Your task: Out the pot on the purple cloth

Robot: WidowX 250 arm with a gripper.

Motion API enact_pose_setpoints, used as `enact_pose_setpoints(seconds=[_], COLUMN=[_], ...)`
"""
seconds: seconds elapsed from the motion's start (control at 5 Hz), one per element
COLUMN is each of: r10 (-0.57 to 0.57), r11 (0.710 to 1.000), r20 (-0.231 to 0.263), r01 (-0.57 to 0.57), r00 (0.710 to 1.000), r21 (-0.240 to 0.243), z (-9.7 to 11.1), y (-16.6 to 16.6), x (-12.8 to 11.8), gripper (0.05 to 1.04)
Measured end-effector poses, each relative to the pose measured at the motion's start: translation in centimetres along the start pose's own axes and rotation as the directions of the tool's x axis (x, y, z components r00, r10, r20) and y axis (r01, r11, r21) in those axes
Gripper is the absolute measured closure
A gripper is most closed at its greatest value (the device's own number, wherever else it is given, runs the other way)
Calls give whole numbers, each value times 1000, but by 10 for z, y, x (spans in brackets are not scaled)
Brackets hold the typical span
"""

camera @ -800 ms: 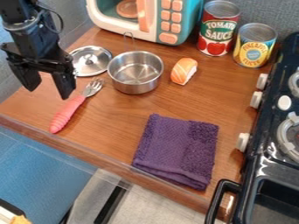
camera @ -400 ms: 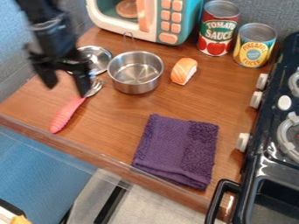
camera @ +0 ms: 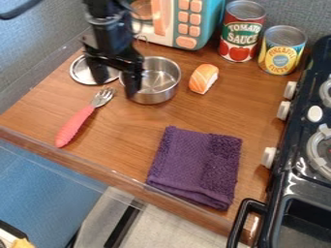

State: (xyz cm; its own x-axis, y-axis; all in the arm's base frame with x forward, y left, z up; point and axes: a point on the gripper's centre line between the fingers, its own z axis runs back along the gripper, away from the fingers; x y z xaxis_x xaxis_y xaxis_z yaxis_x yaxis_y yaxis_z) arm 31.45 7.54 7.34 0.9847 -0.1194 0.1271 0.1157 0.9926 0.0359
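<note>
The black gripper [camera: 116, 87] hangs open at the left side of the silver pot [camera: 161, 83], one finger in front of the pot's left wall and the other over the metal lid. Nothing is visible between its fingers. The pot stands upright on the wooden counter, its left part hidden by the gripper. Nearer the counter's front edge lies the folded purple cloth [camera: 195, 167], flat and apart from the pot.
A metal lid [camera: 84, 72] lies left of the pot, with a pink-handled fork [camera: 75, 125] in front. Right of the pot is a sushi piece [camera: 203, 79]. Two cans [camera: 242, 31] and a toy microwave [camera: 188, 24] stand behind; a black stove [camera: 304, 179] borders the right.
The arm and gripper have moved right, from over the counter's left side to the pot's left wall. The pot and the cloth have stayed in place.
</note>
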Motion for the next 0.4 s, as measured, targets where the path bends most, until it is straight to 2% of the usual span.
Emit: enact_pose_setpoints(seconds=[0.2,0.4], r10=[-98,-138], r11=[995,990], r20=[-4,-23], r01=[98,138], r00=[995,990], r21=[0,-19], z=[-12,-26], y=[-12,-21], x=[21,31], gripper=[83,82])
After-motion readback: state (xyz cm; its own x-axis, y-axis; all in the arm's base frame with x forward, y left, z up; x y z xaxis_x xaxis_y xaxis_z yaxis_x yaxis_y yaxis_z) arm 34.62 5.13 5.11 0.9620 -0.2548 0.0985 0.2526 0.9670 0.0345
